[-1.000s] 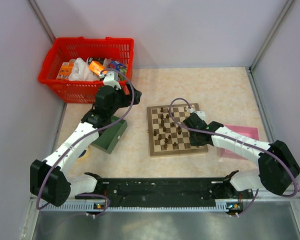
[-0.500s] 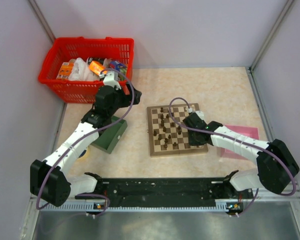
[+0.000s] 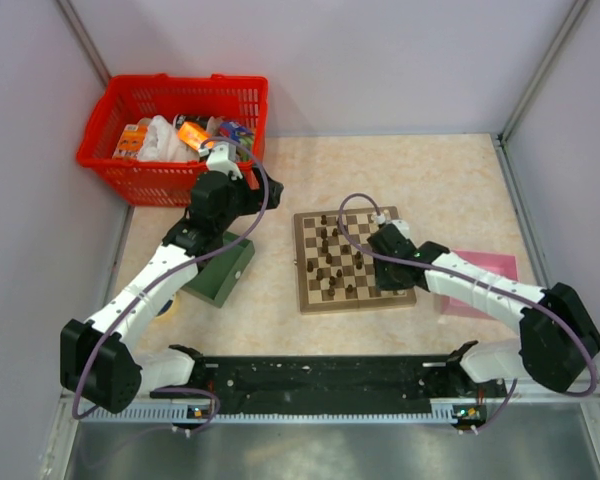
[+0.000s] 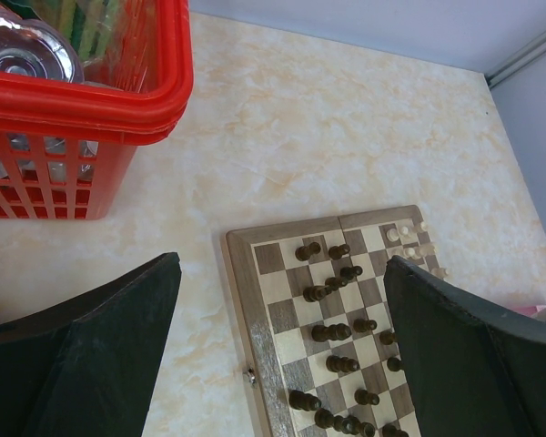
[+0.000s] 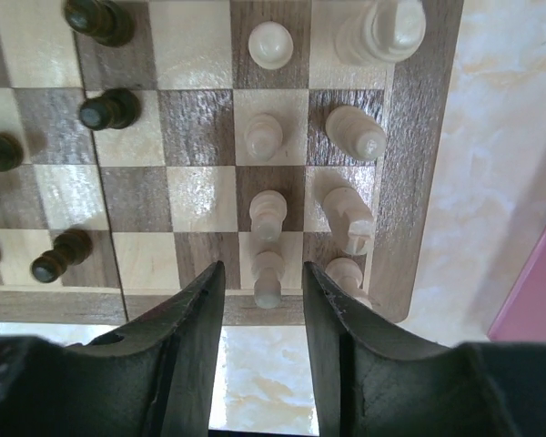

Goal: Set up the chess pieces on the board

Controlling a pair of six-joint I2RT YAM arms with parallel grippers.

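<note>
You're filling the cream ranks at the board [image 3: 306, 300]'s three o'clock edge; your right pincer [image 5: 261, 273] stands slightly apart around a cream pawn [image 5: 268, 280], apparently not gripping it; next, lift straight clear without toppling neighbours; your left pincer [image 4: 280, 273] gapes wide, empty, toward nine o'clock.

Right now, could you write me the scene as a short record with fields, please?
board: flat on the table
dark pieces: scattered over the squares
cream pieces: two rows beside one border
right gripper: open, straddling the cream pawn at the board edge
left gripper: open wide, empty
others: red basket, green tray, pink box
</note>
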